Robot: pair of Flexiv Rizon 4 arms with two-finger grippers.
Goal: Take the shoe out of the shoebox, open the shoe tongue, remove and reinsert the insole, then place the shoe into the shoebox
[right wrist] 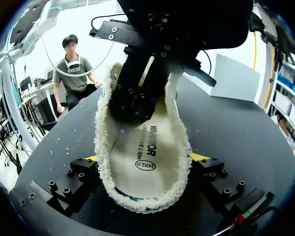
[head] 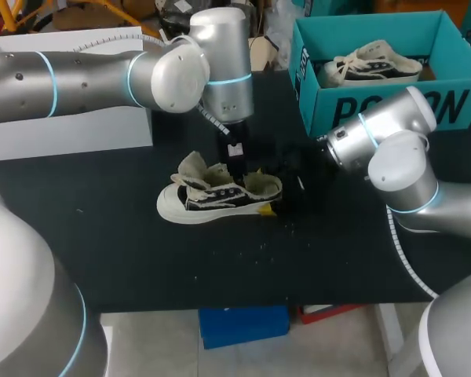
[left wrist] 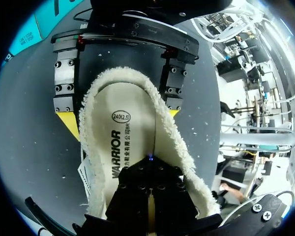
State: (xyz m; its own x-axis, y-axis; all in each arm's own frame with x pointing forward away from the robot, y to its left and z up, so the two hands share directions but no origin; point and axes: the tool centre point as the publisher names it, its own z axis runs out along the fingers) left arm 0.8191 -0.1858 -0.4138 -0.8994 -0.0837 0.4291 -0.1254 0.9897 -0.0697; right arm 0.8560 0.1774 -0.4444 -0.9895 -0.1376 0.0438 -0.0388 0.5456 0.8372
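A low black-and-white shoe (head: 208, 200) lies on its sole in the middle of the black table, tongue pulled up. The cream insole (head: 264, 185) lies inside its fleecy collar. My left gripper (head: 236, 171) comes down from above and is shut on the insole (left wrist: 123, 142); its black fingers (left wrist: 150, 169) pinch the middle. My right gripper (head: 264, 191) stands open astride the shoe's heel end (right wrist: 142, 167), a yellow-tipped finger (right wrist: 86, 169) on each side. The left wrist view shows that same right gripper (left wrist: 120, 118) ahead. The teal shoebox (head: 377, 106) stands at the back right.
A second shoe (head: 373, 63) lies inside the shoebox. A white box (head: 71, 118) stands at the back left, under my left arm. Small white crumbs dot the table in front of the shoe.
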